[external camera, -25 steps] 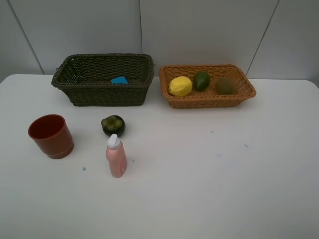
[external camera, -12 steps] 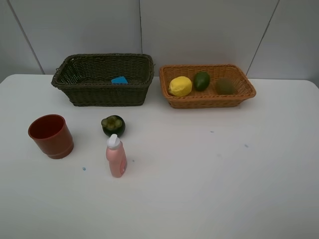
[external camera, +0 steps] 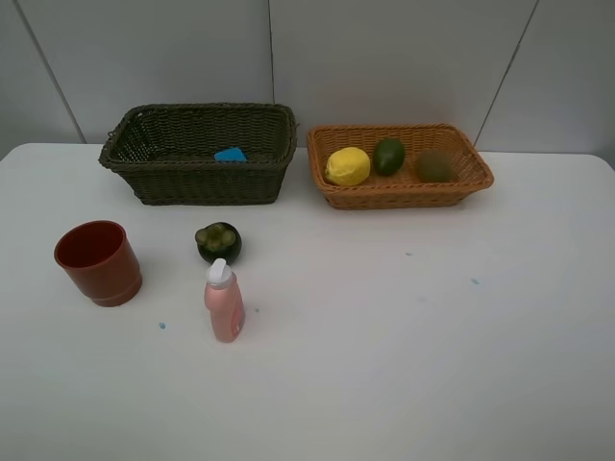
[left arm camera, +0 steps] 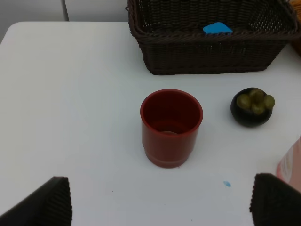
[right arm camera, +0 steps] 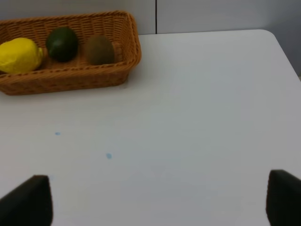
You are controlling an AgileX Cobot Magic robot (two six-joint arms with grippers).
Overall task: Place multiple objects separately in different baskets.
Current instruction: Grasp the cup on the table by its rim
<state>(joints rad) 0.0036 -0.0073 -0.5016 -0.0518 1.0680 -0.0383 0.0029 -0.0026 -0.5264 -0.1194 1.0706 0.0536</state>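
Observation:
On the white table stand a red cup [external camera: 97, 261] [left arm camera: 171, 127], a dark mangosteen [external camera: 218, 242] [left arm camera: 252, 107] and an upright pink bottle with a white cap [external camera: 223, 301] [left arm camera: 290, 162]. The dark olive-brown basket [external camera: 199, 182] [left arm camera: 207, 56] holds a blue eraser [external camera: 231, 154] [left arm camera: 217, 28]. In the orange-tan basket [external camera: 399, 195] [right arm camera: 70, 79] lie a yellow lemon [external camera: 348, 166] [right arm camera: 18, 55], a green lime [external camera: 388, 156] [right arm camera: 62, 44] and a brown kiwi [external camera: 434, 165] [right arm camera: 99, 50]. My left gripper [left arm camera: 160, 200] is open, short of the cup. My right gripper [right arm camera: 155, 202] is open over bare table. Neither arm shows in the high view.
A grey panelled wall [external camera: 384, 58] rises right behind both baskets. The table's rounded right corner [right arm camera: 273, 37] lies past the orange-tan basket. Small blue specks [external camera: 161, 326] mark the tabletop.

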